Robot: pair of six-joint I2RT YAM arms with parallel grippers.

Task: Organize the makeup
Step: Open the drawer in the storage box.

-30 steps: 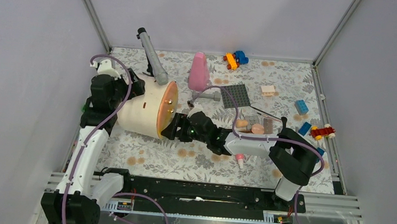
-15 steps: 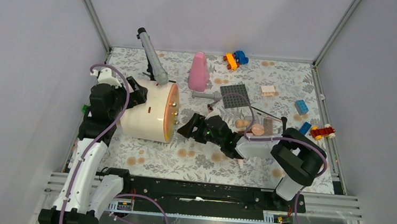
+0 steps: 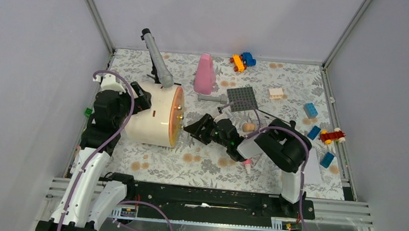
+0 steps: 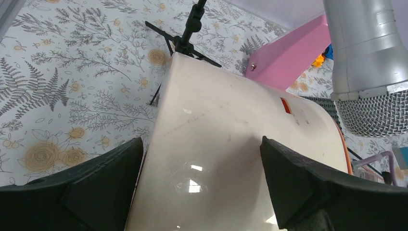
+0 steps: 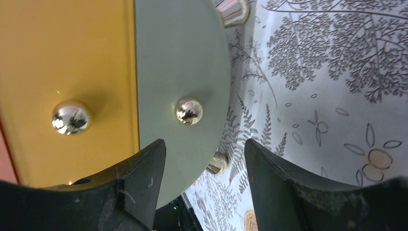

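Note:
A cream round case [image 3: 149, 121] lies on its side, its orange face [image 3: 176, 116] with gold knobs turned right. My left gripper [image 3: 139, 96] stands open at full width astride the case's back rim; in the left wrist view the case [image 4: 216, 144] fills the span of the left gripper [image 4: 202, 140]. My right gripper [image 3: 196, 130] is open just right of the face. In the right wrist view the sage panel [image 5: 183, 62] and a gold foot [image 5: 218, 162] lie inside the right gripper [image 5: 204, 144]. A peach sponge [image 3: 249, 127] and a pink-tipped tube [image 3: 247, 164] show beside my right arm, which hides the other makeup.
A grey microphone on a stand [image 3: 157, 59] leans over the case. Behind stand a tall pink cone bottle [image 3: 205, 74], a grey cylinder [image 3: 212, 99] and a dark studded plate [image 3: 242, 99]. Toy bricks [image 3: 311, 109] and a toy car [image 3: 333, 136] lie at the right.
The case went from tilted to lying level as my left arm shifted. My right gripper drew back from the face, its jaws narrowed a little, and the right elbow swung left over the makeup.

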